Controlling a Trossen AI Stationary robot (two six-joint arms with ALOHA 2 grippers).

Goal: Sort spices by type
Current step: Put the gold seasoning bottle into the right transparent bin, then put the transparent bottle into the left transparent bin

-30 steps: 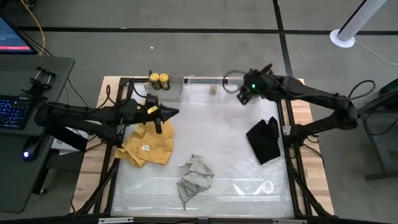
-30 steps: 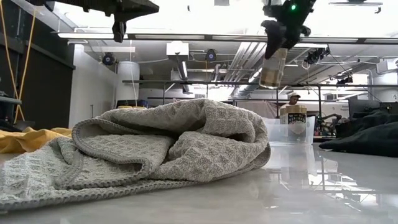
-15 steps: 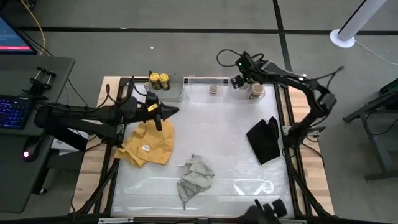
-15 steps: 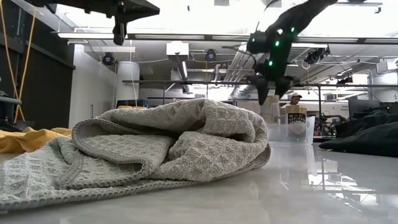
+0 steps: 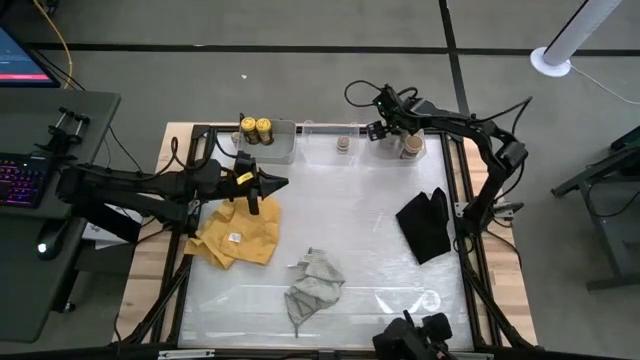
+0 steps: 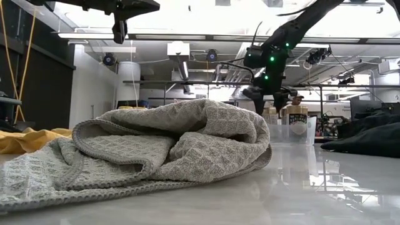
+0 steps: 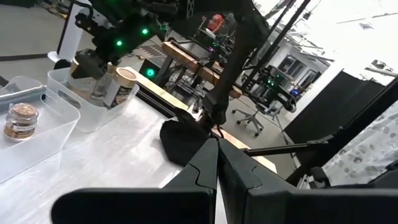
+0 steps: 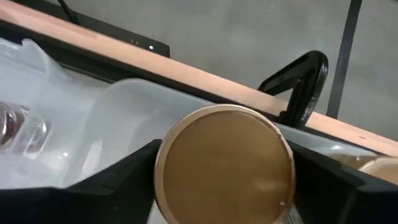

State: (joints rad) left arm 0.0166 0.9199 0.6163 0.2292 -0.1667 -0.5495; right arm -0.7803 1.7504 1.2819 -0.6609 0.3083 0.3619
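My right gripper point(image 5: 383, 130) is at the table's far edge, lowered into a clear bin point(image 8: 124, 106) and opening around a tan jar with a pale top point(image 8: 224, 155). A second tan jar point(image 5: 410, 147) stands upright on its base in the same bin, right beside it. One tiny clear jar point(image 5: 343, 145) sits in the neighbouring clear bin. Two dark jars with yellow tops point(image 5: 255, 127) stand in the grey bin point(image 5: 275, 150). My left gripper point(image 5: 280, 181) hovers shut and empty above the yellow cloth point(image 5: 240, 232). Other jars are out of view. My right gripper is letting go of the tan jar's upper body just below the lid point(image 8: 186, 205), its two fingers point(image 8: 134, 177) one on each side. The fingers come from above, pointing down. The jar is upright inside the clear bin; whether its base rests on the bin floor is hidden.
A grey cloth point(image 5: 315, 282) lies bunched near the table's near middle and a black cloth point(image 5: 425, 225) lies at the right. The bins line the far edge. A dark device point(image 5: 420, 340) sits at the near edge. Bare tabletop lies between the cloths.
My right gripper has carried the tan jar from above the table toward the far edge and down into the clear bin beside the other tan jar, its arm swinging round. It is letting go of the jar.
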